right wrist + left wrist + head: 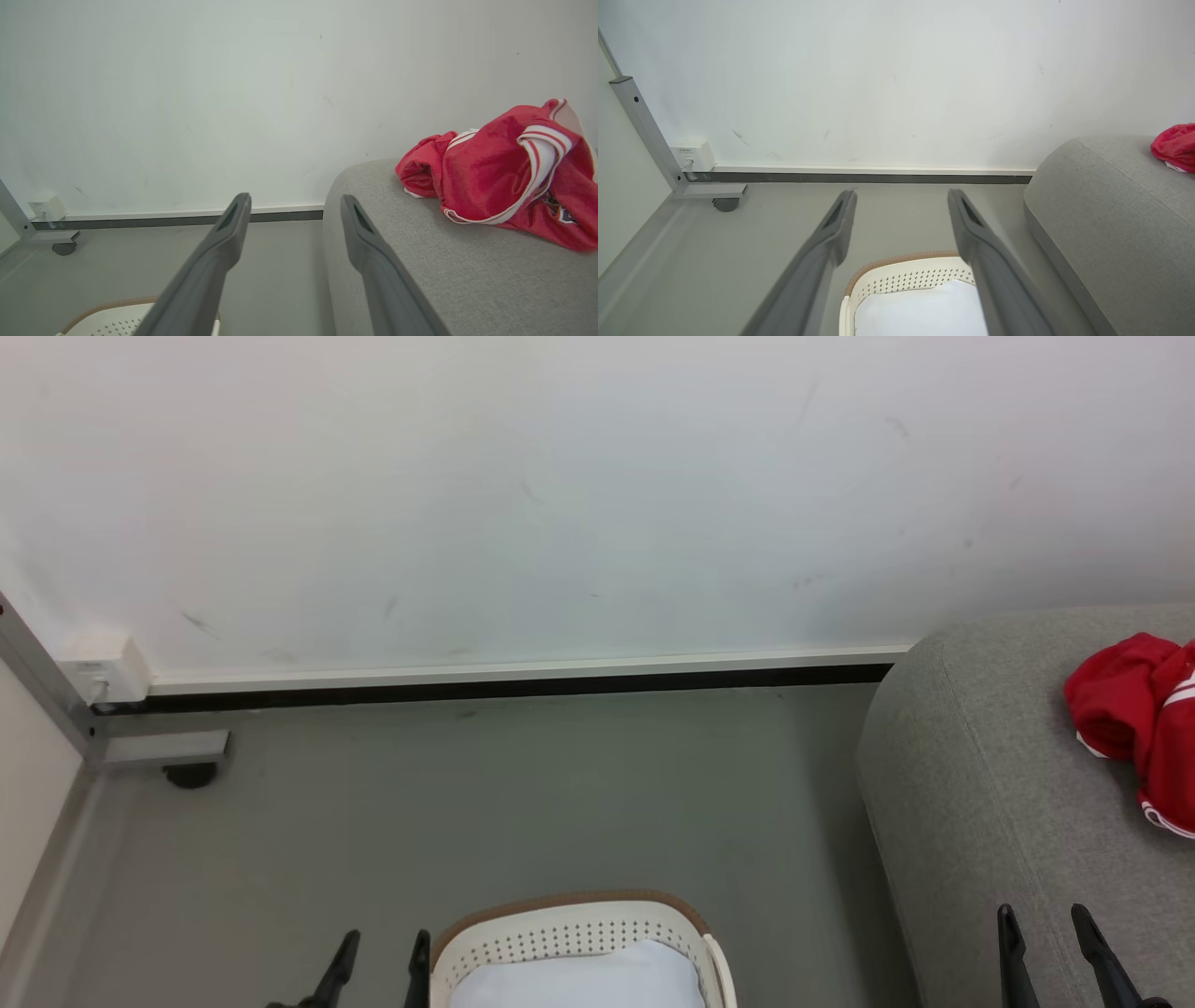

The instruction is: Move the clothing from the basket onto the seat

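The red clothing (1139,719) with white stripes lies bunched on the grey seat (990,803) at the right; its trim is plain in the right wrist view, clothing (500,172) on seat (458,275). The white basket (569,933) with a brown rim stands at the bottom centre, holding only a pale bluish-white cloth (579,980). My left gripper (381,952) is open beside the basket's left wall, empty. My right gripper (1046,924) is open over the seat's front part, below the clothing, empty. In the left wrist view the basket (901,275) sits between my open fingers.
A white wall (560,495) with a dark skirting strip closes off the back. A grey metal frame leg on a caster (187,773) and a white wall socket (103,672) stand at the far left. Grey floor (513,803) stretches between basket, wall and seat.
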Robot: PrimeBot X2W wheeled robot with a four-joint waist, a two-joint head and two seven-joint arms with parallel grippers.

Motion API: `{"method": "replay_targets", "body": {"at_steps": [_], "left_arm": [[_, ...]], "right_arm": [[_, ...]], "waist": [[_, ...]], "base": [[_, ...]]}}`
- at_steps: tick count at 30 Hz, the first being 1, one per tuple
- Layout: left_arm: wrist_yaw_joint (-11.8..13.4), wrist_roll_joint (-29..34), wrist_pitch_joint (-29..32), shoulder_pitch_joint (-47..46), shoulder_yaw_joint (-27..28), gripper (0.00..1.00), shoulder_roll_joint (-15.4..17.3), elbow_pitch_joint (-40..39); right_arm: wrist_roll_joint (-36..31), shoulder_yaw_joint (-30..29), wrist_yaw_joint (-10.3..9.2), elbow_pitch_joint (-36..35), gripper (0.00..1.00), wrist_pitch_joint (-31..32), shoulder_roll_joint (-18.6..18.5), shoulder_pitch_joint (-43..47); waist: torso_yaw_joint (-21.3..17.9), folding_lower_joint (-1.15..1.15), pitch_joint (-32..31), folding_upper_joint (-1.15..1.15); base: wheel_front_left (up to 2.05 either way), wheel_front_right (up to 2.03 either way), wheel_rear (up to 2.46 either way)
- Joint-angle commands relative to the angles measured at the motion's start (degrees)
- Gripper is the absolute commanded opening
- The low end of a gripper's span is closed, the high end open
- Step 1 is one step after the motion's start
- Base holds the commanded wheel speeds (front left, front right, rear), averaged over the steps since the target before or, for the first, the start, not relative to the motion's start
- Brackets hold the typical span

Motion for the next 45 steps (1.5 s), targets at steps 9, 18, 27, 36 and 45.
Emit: {"method": "replay_targets", "body": {"at_steps": [9,18,27,36,45], "left_arm": [[-1.7,2.2,0.0,1.1,2.5,1.00,-1.4,0.5],[-2.7,3.3,0.0,1.0,3.6,1.00,-2.2,1.0],[-3.1,2.0,0.4,0.8,3.6,0.00,-2.9,3.1],[-3.9,-8.4,3.1,-0.6,5.2,0.00,-2.9,2.9],[-4.7,-17.7,5.4,-1.7,6.5,0.00,-2.8,2.6]], "right_arm": [[1.0,1.3,-0.11,2.0,1.00,-0.2,-0.1,-1.2],[1.4,2.4,-0.11,2.6,1.00,-0.2,-0.1,-2.1],[2.4,2.8,0.00,4.7,0.00,0.5,0.4,-0.6],[12.2,2.1,-0.01,4.5,0.00,3.0,0.3,-2.0],[20.9,1.4,-0.02,4.4,0.00,5.4,0.2,-3.2]], "waist": [[1.2,0.01,-0.2,0.00],[1.6,0.01,-0.3,0.00],[1.8,0.01,-0.3,0.00],[1.8,0.01,-0.1,0.00],[1.9,0.01,0.0,0.00]], "base": [[0.00,0.00,0.00],[0.00,0.00,0.00],[0.00,0.00,0.00],[0.00,0.00,0.00],[0.00,0.00,0.00]]}}
